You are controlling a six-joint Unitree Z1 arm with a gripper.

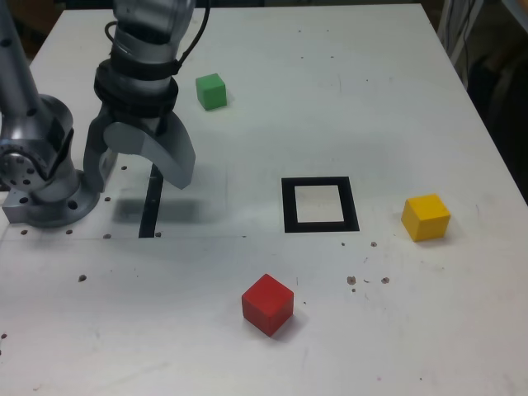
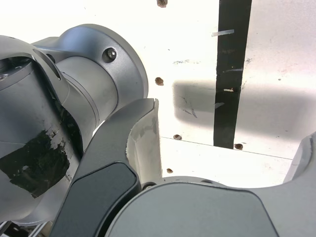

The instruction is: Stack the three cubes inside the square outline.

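Three cubes apart around square outline (image 1: 320, 205), none inside, jaws wide open, empty.

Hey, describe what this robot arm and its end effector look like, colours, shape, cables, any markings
The silver-grey metal arm has rounded cylindrical segments, a black band above the wrist and a black cable looping alongside. Its end effector has two broad, curved grey fingers. In the wrist view, a scuffed patch of black tape marks the housing.
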